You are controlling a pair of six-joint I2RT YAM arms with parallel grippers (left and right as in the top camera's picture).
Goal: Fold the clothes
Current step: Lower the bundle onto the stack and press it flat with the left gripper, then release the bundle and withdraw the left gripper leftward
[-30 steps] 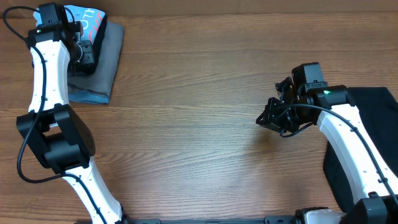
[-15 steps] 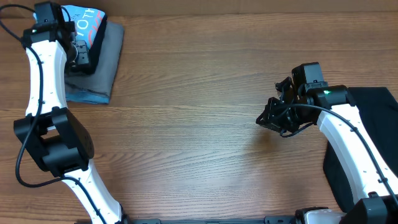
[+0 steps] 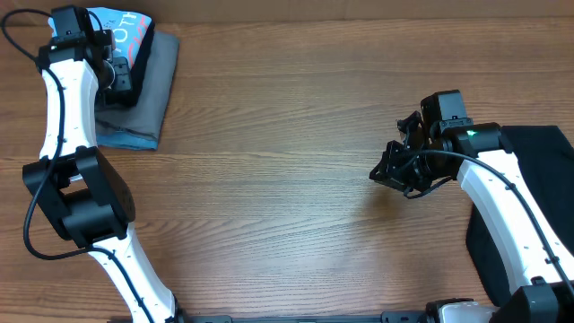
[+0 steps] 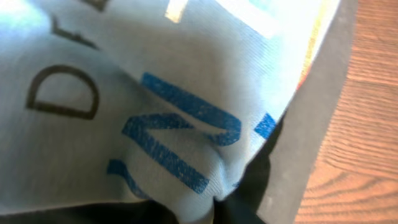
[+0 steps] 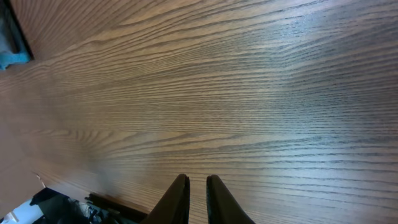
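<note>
One dark letter D (image 4: 62, 93) reads on the sky-blue T-shirt (image 4: 205, 68).

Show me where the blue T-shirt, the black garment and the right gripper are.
blue T-shirt (image 3: 126, 22), overhead view, on its printed top panel.
black garment (image 3: 552, 170), overhead view, on its bare upper part.
right gripper (image 5: 196, 180), right wrist view, midway between its fingertips.
</note>
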